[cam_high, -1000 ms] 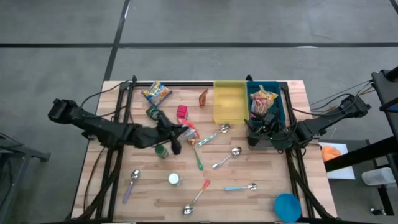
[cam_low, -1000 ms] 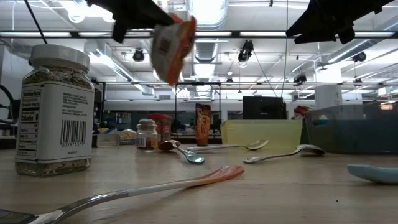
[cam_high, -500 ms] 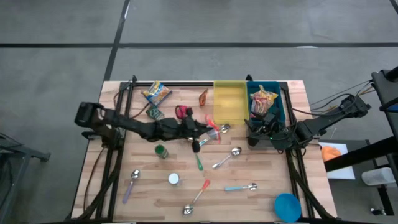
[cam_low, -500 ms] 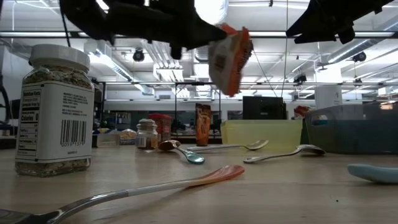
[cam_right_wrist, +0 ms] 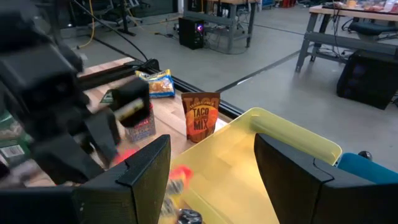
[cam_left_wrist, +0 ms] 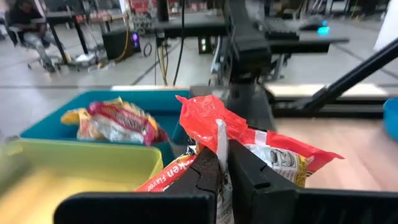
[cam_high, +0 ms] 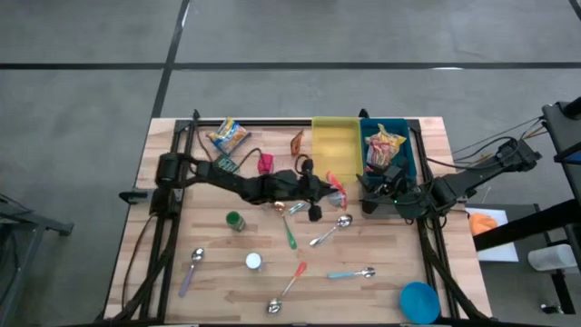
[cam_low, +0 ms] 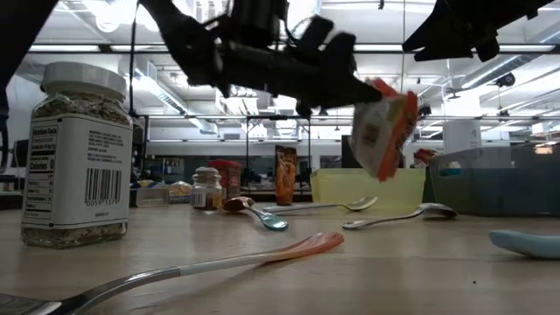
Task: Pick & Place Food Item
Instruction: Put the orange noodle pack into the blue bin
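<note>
My left gripper [cam_high: 327,186] reaches across the middle of the table and is shut on a red-orange snack packet [cam_high: 337,190], just short of the yellow bin [cam_high: 333,150] and the teal bin [cam_high: 407,159]. In the low view the packet [cam_low: 385,129] hangs high above the table. The teal bin holds a red and yellow snack bag [cam_left_wrist: 115,121]. My right gripper [cam_right_wrist: 217,171] waits open at the table's right side, near the bins, with nothing between its fingers. My left gripper pinches the packet between its two fingers, with the white upright seam [cam_left_wrist: 221,146] in the gap. The fingers [cam_left_wrist: 208,174] come nearly level from the table's left. The packet is lifted clear and hangs tilted beyond and below the fingertips.
Several spoons [cam_high: 331,229] lie over the table's middle and near half. Two small jars [cam_high: 253,262] [cam_high: 235,221] stand left of them, and a blue bowl [cam_high: 419,300] sits at the near right corner. A taco mix packet [cam_high: 297,142] and another snack bag [cam_high: 227,136] lie at the far edge.
My left gripper has carried the packet from the table's left of middle toward the right edge, up to the bins, sinking as it went and rolling, so the packet now hangs lower and more tilted. It has stayed shut on the packet.
</note>
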Controlling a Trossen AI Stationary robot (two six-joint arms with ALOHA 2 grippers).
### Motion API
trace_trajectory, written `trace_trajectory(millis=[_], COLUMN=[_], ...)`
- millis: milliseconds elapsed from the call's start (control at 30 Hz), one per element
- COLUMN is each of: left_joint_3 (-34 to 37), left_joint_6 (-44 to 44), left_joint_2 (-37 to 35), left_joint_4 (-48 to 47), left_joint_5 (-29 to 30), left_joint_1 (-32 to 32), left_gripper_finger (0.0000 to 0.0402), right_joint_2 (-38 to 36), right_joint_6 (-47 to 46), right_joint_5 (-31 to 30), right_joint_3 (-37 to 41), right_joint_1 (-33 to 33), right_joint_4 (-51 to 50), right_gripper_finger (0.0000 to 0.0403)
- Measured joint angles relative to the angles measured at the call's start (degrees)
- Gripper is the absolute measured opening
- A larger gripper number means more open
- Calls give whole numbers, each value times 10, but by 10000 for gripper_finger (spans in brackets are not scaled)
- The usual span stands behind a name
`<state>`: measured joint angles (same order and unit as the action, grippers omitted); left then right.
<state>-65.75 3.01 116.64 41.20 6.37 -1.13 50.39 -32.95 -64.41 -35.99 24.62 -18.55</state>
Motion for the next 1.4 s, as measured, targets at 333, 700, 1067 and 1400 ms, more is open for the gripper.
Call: trace_trajectory(millis=[333, 700, 1067, 1400], left_joint_3=[-62, -63, -63, -59], left_joint_6=[-22, -45, -46, -46], left_joint_2=[79, 81, 78, 22], left_joint_4=[-39, -42, -52, -85], left_joint_5=[-1, -20, -19, -19], left_joint_1=[-13, -16, -17, -15], left_gripper_finger=[12, 121, 285, 300], right_joint_2=[0, 0, 0, 0], right_joint_6=[0, 0, 0, 0], right_joint_5=[0, 0, 0, 0], right_joint_3=[0, 0, 0, 0], right_joint_1=[0, 0, 0, 0], right_joint_4=[0, 0, 0, 0], right_gripper_finger=[231, 231, 231, 231])
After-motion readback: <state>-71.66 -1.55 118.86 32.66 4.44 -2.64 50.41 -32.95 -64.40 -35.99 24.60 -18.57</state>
